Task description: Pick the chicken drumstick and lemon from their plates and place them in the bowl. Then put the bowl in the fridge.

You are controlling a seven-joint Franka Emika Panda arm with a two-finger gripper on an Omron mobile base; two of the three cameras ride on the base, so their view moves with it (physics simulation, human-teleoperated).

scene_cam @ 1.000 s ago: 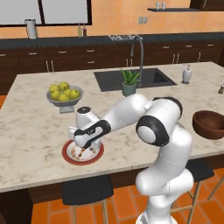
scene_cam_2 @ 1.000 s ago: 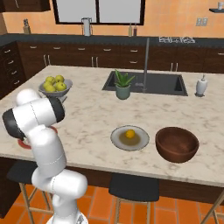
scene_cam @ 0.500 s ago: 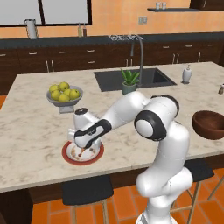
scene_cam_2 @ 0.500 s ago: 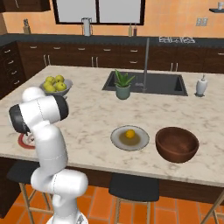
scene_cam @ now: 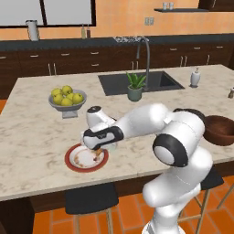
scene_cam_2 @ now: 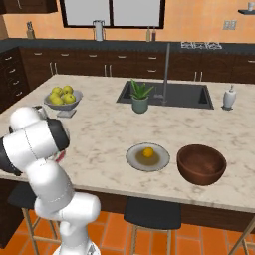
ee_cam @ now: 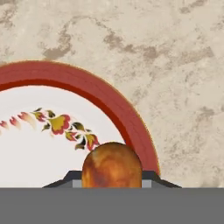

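Pinching the chicken drumstick (ee_cam: 112, 165) end-on, thick end outward, the claw (scene_cam: 97, 149) stands over the red-rimmed plate (ee_cam: 109, 103).

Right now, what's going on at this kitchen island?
The arm's end effector is above the red-rimmed plate, its fingers on either side of the chicken drumstick, which has left the plate. The lemon sits on the grey plate, beside the wooden bowl.

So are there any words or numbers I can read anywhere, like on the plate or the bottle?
None to read.
The red-rimmed plate carries painted flowers, no letters.
The soap bottle by the sink is too small to show any label.
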